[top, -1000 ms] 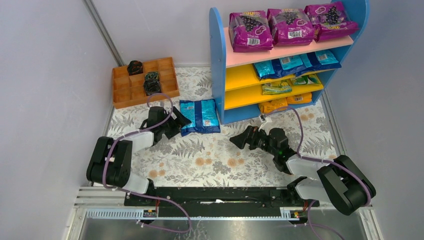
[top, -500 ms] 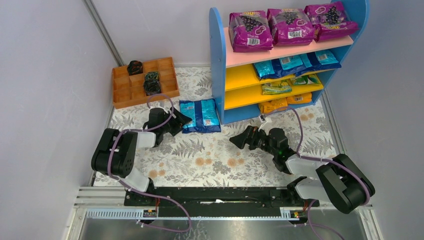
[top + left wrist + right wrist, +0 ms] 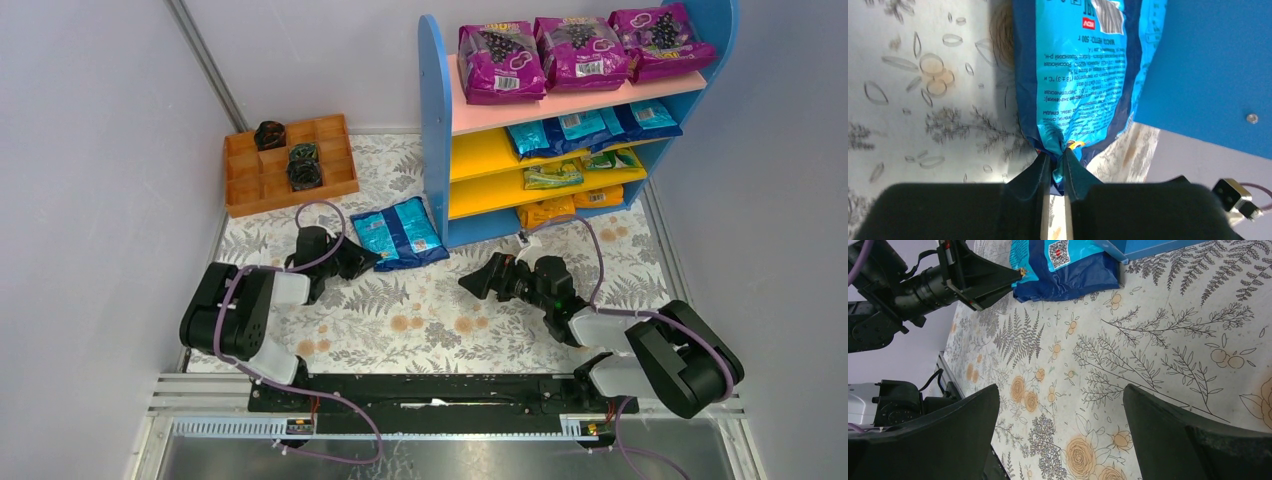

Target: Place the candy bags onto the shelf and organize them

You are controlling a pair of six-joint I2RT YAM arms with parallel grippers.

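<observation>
The left gripper (image 3: 1053,167) is now clamped on the near corner of a blue candy bag (image 3: 1088,75). A second ago its jaws stood wide at that edge, and they have since closed until the crinkled seal is pinched flat between the fingertips. The bag has turned a little with the pull. It lies on the floral mat (image 3: 420,320), its far end just beside the blue side panel of the shelf (image 3: 435,130).

That reads as a grasp made, so the likely next step is a pull toward the front, where the right gripper can meet the bag, before any lift toward a yellow board — other blue bags (image 3: 590,125) already sit on the upper one. A corner hold on a slack pouch may let it swing or slip.

The right gripper (image 3: 1060,425) hangs spread wide over the mat, holding nothing.
</observation>
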